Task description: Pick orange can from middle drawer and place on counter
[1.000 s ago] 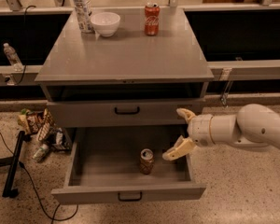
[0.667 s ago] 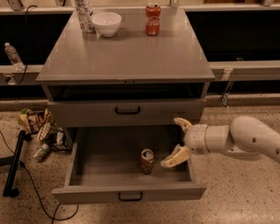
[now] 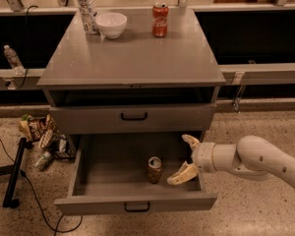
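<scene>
The rear of the middle drawer point(image 3: 103, 204) is hidden beneath the drawer front point(image 3: 88, 119) above it, the markings of the orange can point(image 3: 154, 170) inside it are too small to read, and the arm point(image 3: 270, 161), whose spread-fingered gripper point(image 3: 179, 160) hangs over the drawer's right side, runs out of view to the drawer's right.

The orange can point(image 3: 154, 169) stands in the middle drawer point(image 3: 137, 203); the gripper point(image 3: 183, 159) is just beside it at 3 o'clock.
</scene>
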`<state>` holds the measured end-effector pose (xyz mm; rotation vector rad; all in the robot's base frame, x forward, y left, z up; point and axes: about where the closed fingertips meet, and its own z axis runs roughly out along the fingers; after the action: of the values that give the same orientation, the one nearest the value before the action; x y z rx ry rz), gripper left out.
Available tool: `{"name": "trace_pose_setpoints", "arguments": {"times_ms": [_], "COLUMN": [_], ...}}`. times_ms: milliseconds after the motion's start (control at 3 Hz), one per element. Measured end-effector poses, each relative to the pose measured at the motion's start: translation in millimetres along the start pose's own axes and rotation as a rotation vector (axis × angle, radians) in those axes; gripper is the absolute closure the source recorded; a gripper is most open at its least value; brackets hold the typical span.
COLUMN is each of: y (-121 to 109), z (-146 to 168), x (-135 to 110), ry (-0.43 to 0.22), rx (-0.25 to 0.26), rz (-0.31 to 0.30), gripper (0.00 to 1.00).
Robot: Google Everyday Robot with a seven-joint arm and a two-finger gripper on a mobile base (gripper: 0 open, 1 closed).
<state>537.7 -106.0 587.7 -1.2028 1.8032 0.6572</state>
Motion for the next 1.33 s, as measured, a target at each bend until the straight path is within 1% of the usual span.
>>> {"name": "trace_pose_setpoints", "arguments": {"times_ms": [333, 667, 1000, 1333], "y": [-4.6, -17.5, -24.9, -38.1], "z": [21.9, 68.2, 98.2, 120.4], "x": [7.6, 19.0, 29.9, 49.7], "ry": [-0.031, -0.055, -0.062, -0.045], "rx": [0.002, -0.004, -0.006, 0.017], "rz": [0.015, 0.011, 0.007, 0.013], "gripper": [0.0, 0.0, 0.0, 0.0]}}
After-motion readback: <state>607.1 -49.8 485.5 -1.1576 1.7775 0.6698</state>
